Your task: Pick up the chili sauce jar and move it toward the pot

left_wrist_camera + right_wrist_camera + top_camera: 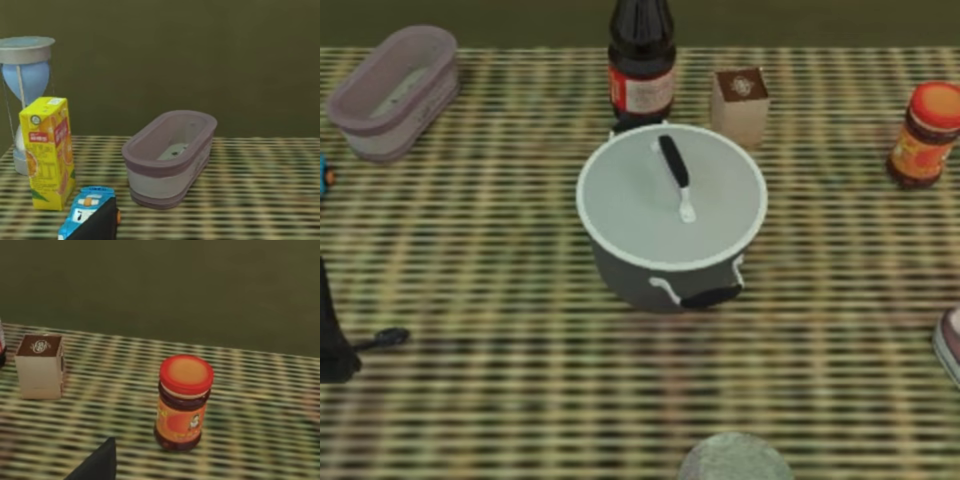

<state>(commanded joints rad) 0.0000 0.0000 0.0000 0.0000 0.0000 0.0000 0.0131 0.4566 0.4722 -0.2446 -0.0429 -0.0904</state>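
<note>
the chili sauce jar [923, 133] is seen upright at the far right of the table [470, 300], well apart from the pot [671, 212] — which sits lidded at the centre. behind the pot, a dark bottle [641, 62] and a small brown-topped carton [740, 105] are lined up. the lilac tub [395, 90] is found far left. the left arm [335, 330] is parked at the left edge; whether either gripper is open or closed cannot be told — the jar is untouched.

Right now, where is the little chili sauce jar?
The chili sauce jar stands upright near the table's right edge in the top view, right of the small brown-topped box and the pot.
</note>
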